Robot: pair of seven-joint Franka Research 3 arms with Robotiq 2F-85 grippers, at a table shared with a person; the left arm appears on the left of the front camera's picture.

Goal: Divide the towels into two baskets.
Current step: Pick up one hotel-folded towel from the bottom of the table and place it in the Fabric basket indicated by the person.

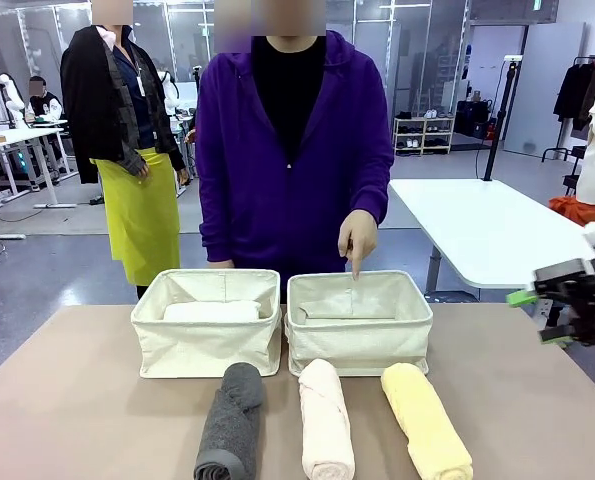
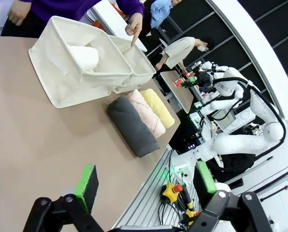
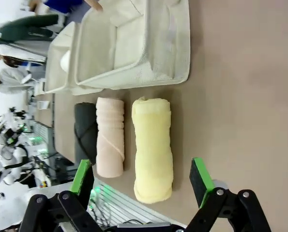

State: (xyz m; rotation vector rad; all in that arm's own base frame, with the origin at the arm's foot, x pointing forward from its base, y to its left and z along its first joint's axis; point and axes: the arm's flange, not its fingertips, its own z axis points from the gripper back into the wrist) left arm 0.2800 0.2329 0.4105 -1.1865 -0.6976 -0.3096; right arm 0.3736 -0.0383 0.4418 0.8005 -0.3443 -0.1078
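Since only the white towel (image 1: 212, 311) is binned and left hand (image 2: 144, 174) and right hand (image 3: 141, 169) are apart, empty, you grab the yellow towel (image 3: 153, 145) next.

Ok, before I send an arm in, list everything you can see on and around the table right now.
left basket: one, cream canvas, far middle of the table
right basket: one, cream canvas, touching the left basket's right side
white towel: one, rolled, inside the left basket
dark grey towel: one, on the table before the left basket
pink towel: one, pale pink, middle of the row
yellow towel: one, rightmost of the row
table: one, tan
person: one, purple top, far side
person's hand: one, finger pointing into the right basket
left gripper: black, green pads, open, holding nothing
right gripper: same, open, raised at the right edge
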